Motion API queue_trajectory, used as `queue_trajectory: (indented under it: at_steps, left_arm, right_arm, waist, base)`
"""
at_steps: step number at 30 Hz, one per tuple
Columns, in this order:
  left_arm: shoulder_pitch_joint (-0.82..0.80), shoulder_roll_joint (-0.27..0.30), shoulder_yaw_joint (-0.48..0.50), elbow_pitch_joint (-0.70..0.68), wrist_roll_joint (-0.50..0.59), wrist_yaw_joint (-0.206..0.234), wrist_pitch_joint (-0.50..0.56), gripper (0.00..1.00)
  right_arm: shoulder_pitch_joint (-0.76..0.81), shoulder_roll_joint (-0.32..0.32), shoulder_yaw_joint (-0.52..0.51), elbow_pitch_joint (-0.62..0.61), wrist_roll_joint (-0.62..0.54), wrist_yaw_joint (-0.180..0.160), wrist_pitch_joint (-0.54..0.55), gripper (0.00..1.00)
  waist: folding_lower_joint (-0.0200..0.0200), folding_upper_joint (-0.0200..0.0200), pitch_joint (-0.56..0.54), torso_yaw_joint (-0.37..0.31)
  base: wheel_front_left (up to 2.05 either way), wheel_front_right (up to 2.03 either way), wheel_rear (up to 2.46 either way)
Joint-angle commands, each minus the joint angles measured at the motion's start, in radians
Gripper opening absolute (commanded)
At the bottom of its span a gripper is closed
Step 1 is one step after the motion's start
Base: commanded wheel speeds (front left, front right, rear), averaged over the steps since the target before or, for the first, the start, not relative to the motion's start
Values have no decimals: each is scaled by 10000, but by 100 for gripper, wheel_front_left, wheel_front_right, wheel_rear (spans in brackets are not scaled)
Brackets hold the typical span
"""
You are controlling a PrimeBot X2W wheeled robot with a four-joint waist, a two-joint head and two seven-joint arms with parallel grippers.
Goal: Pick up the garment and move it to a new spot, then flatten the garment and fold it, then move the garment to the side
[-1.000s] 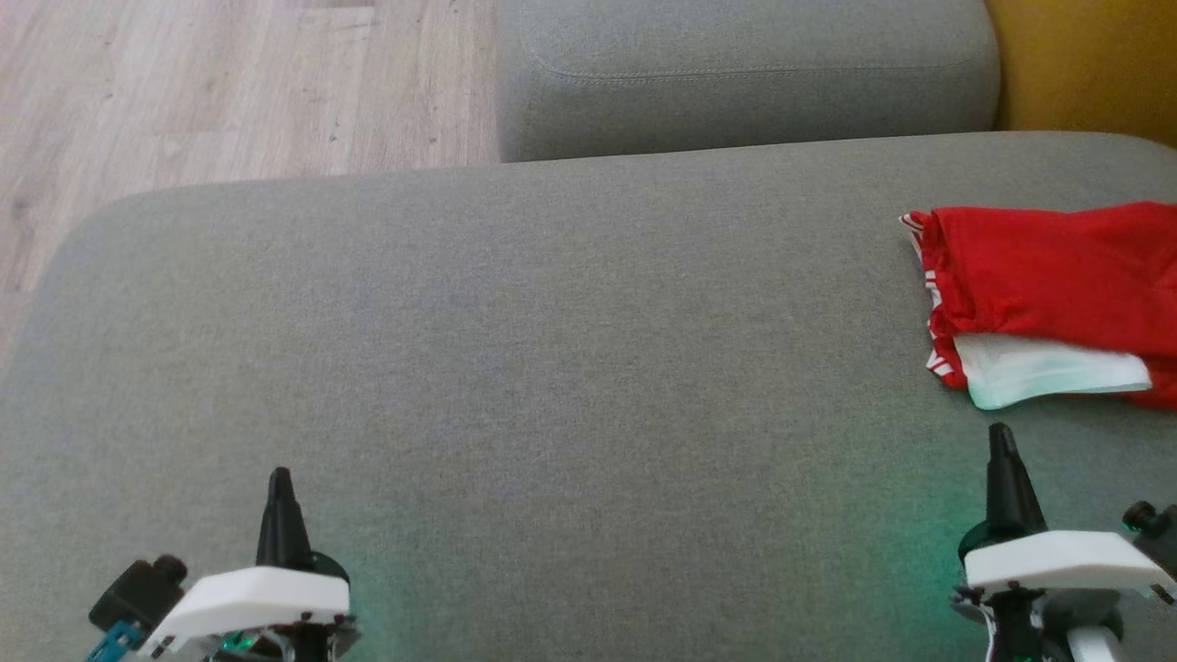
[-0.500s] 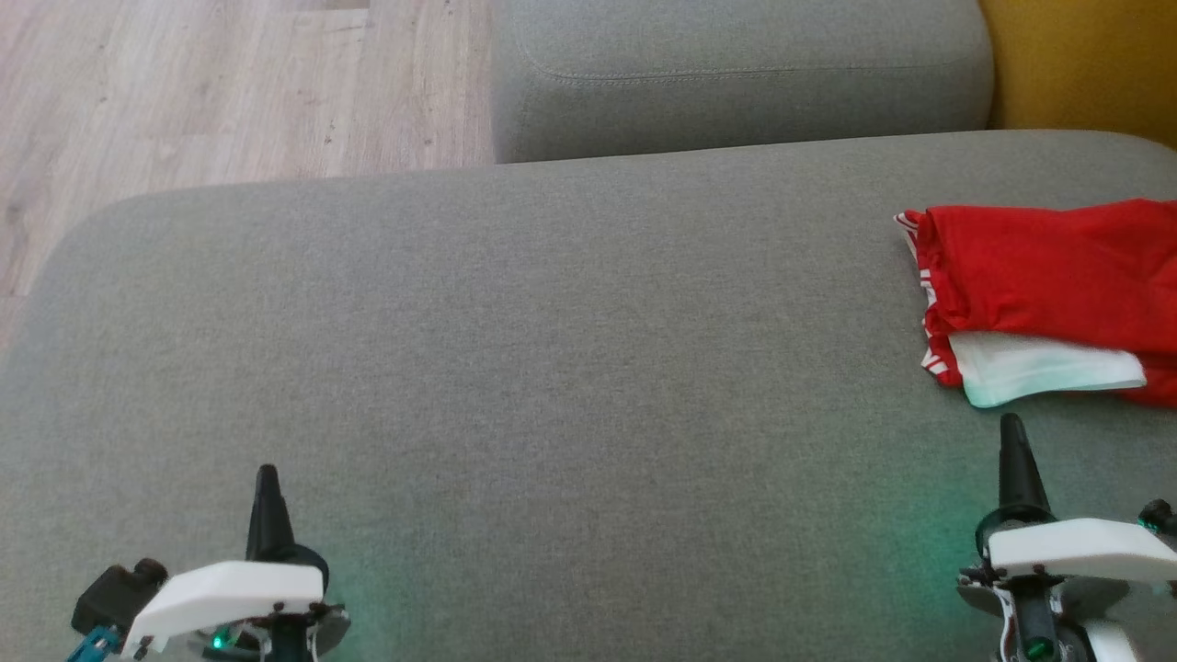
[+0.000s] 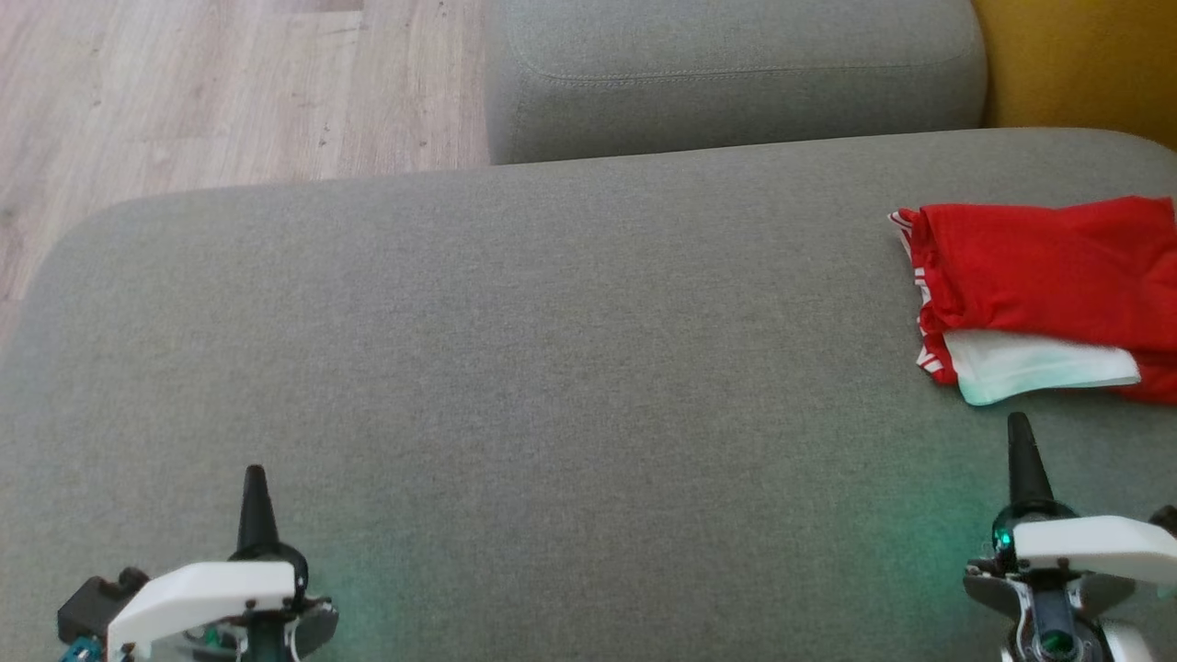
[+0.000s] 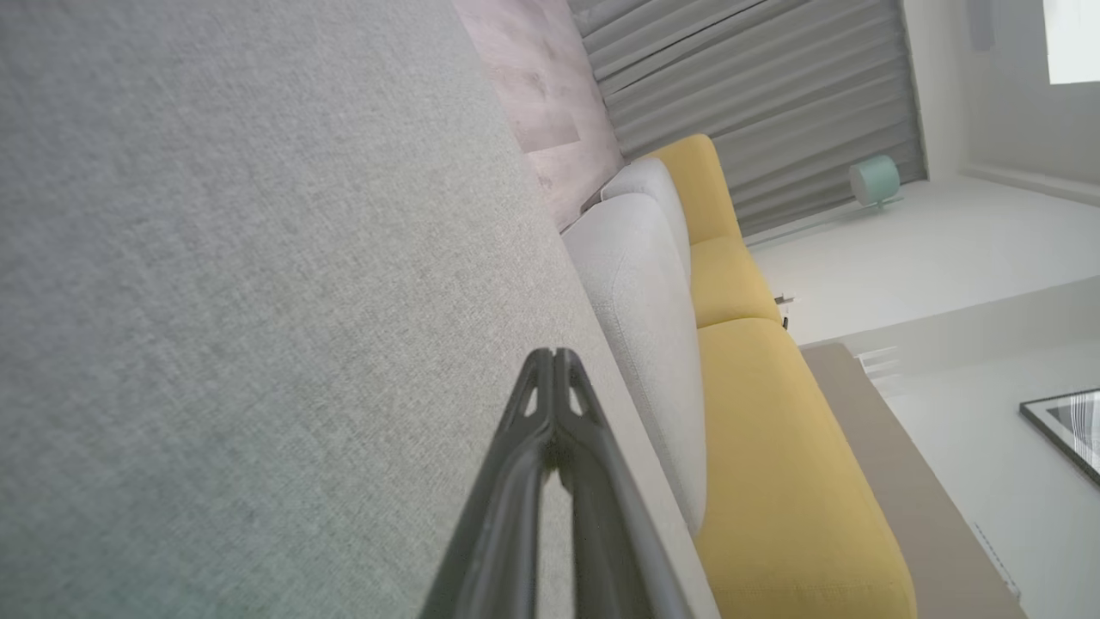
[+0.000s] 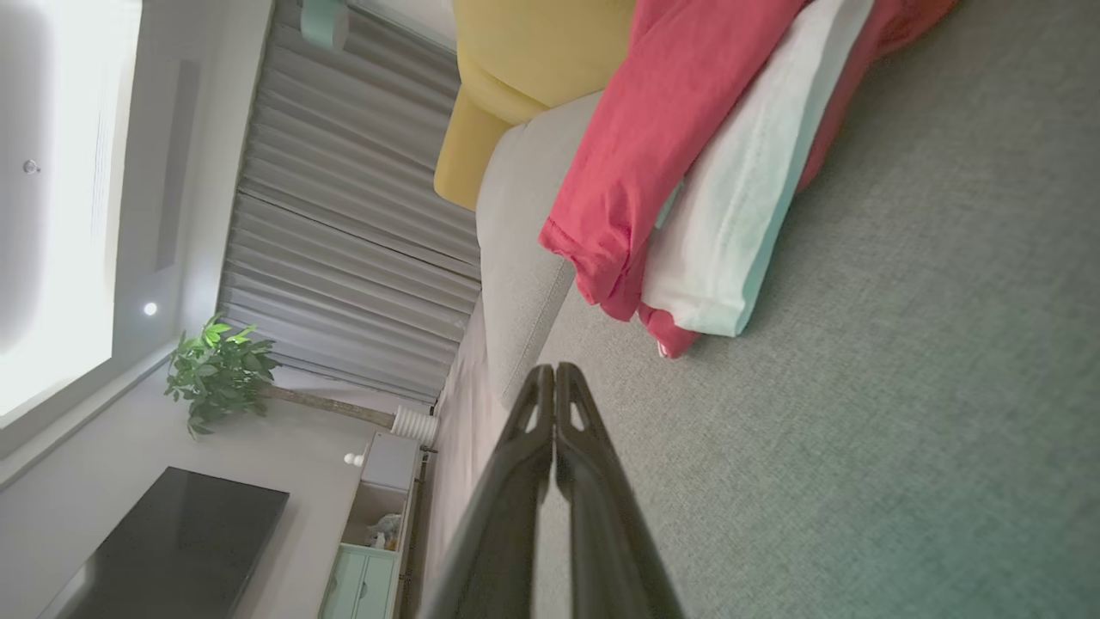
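The garment (image 3: 1048,285) is red with white trim, folded into a small stack on the right side of the grey sofa seat (image 3: 552,349), running off the head view's right edge. The right wrist view shows the garment (image 5: 679,155) ahead of the fingers, resting on the cushion. My right gripper (image 3: 1019,425) is shut and empty, just in front of the garment and apart from it; its tips (image 5: 555,371) meet. My left gripper (image 3: 255,473) is shut and empty at the lower left, with its tips (image 4: 554,357) pressed together over bare cushion.
A second grey cushion block (image 3: 736,74) stands behind the seat, with yellow upholstery (image 3: 1085,64) at the far right. Wooden floor (image 3: 184,92) lies beyond the seat's left and far edges. Curtains (image 5: 344,215) and a potted plant (image 5: 219,370) are in the room's background.
The whole head view has shifted slightly left, so the camera moved. Both grippers sit a little farther outward in the view. The garment lies as before.
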Motion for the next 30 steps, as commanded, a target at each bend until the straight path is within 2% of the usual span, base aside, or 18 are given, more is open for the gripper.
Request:
queue_trajectory:
  at_steps: [1, 30]
  left_arm:
    - [-553, 29, 324, -368, -258, -78, 76, 0]
    - [-693, 37, 1039, -566, -3070, -431, 913, 0]
  right_arm:
    - [-608, -51, 83, -400, 333, -5, 114, 0]
    - [-859, -62, -209, -524, 3755, -7, 952, 0]
  waist:
    - [0, 0, -1, -7]
    - [0, 0, -22, -157]
  base:
    - [0, 0, 0]
    - [0, 0, 0]
